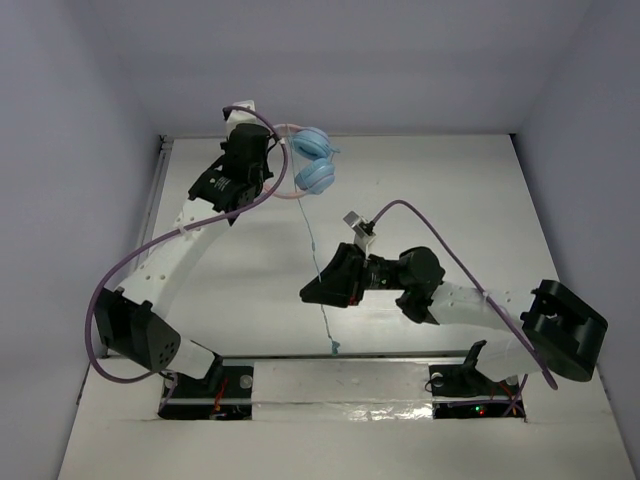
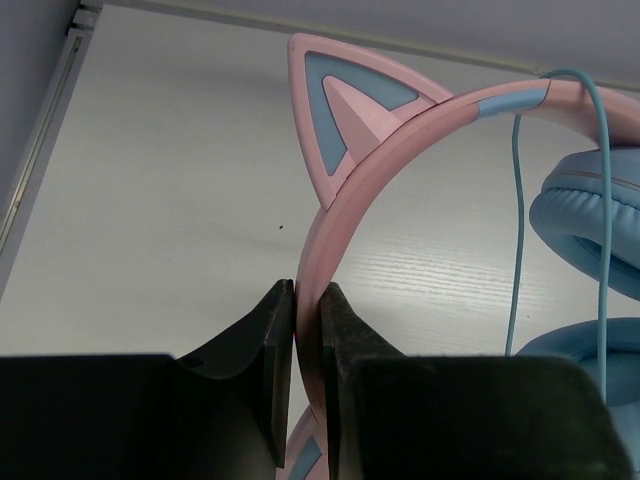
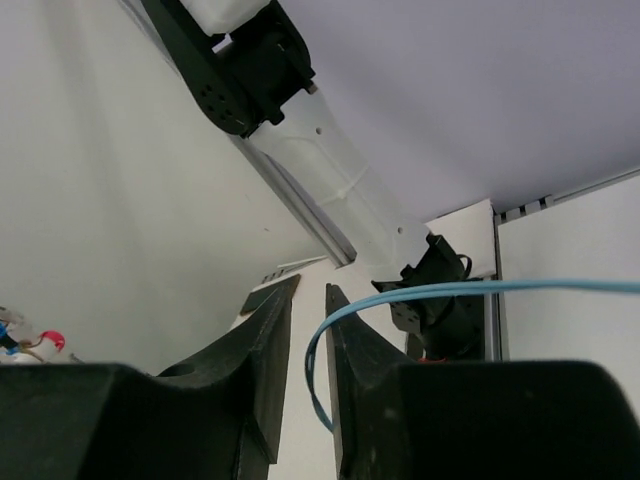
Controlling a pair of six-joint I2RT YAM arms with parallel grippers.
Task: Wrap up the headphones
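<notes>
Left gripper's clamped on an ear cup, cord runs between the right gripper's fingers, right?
No: the left gripper clamps the headband, not an ear cup (left wrist view). The cord does run between the fingers of the right gripper.

I counted one headphones (image 1: 312, 160) with two cups (image 1: 317, 176) and one cord (image 3: 480, 288), plus two arms (image 1: 190, 240) on one counter (image 1: 250, 290).

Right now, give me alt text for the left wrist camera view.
The left gripper pinches the pink band of the headphones just below a pink-and-blue cat ear. Light blue ear cups and the thin blue cord show at right, over a white table.
</notes>
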